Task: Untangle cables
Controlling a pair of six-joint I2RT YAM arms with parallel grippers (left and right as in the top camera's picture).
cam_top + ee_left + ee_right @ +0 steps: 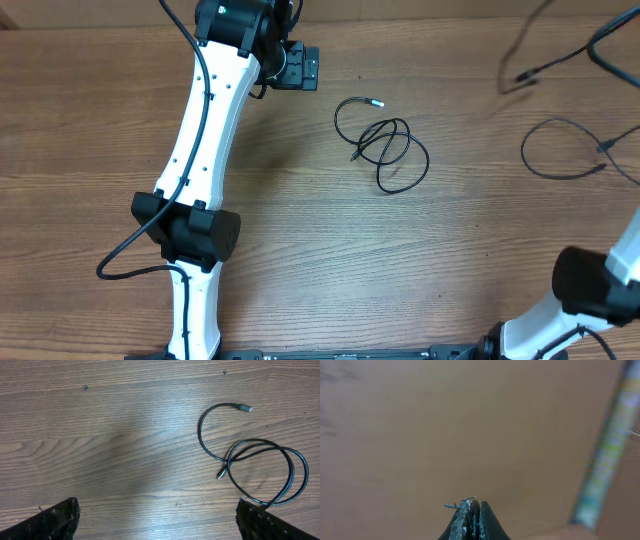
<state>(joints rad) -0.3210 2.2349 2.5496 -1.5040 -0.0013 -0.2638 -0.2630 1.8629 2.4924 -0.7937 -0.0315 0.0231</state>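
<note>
Cable [385,143] sprawls in a loose double loop at centre frame on the wooden table [300,230], with one silvery plug [245,408] at its upper end. The left gripper [157,510] hangs over bare boards to the upper left of the cable, jaws spread wide, empty and touching nothing. More cords [523,150] loop along the right edge, and one strand [545,68] is blurred in the upper right corner. The right gripper [475,506], outside the overhead view, has its jaws pressed together. A tiny wisp [454,506] sits at the tip; what it is cannot be told.
</note>
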